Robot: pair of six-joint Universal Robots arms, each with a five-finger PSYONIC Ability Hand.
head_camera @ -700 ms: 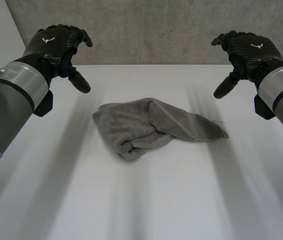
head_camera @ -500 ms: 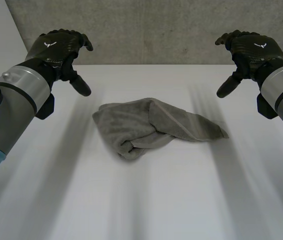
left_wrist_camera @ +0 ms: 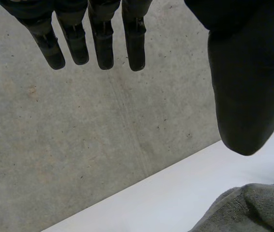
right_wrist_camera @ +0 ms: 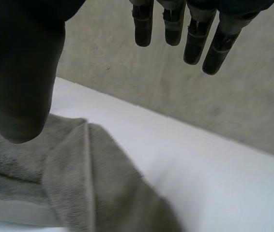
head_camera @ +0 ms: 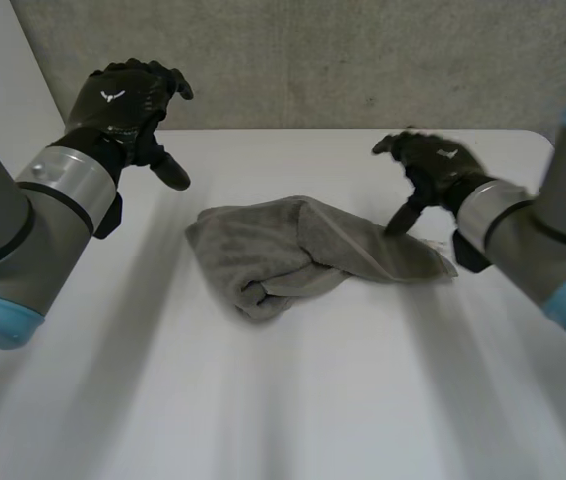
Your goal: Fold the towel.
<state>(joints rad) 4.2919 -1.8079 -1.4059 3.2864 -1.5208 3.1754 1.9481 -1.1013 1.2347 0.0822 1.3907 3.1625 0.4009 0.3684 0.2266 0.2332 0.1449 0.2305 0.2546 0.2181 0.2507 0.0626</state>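
White winged emblems (head_camera: pixel 113 97) mark the left hand (head_camera: pixel 135 112) and right hand (head_camera: pixel 429 172), both spread open. Fuzzy grey towel (head_camera: pixel 303 250) lies bunched on the smooth white counter (head_camera: pixel 263 400).

The grey terry-cloth towel (head_camera: pixel 303 252) lay crumpled in the middle of the table, bunched into rolled folds at its near side, one corner flattened out to the right.

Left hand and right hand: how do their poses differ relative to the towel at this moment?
Height: the left hand hangs high above the table, while the right hand is lower, but still well above it. Nearness: the left hand is apart from the towel, off its left end; the right hand's thumb is above the towel's right end, not touching it. Both are open and hold nothing.
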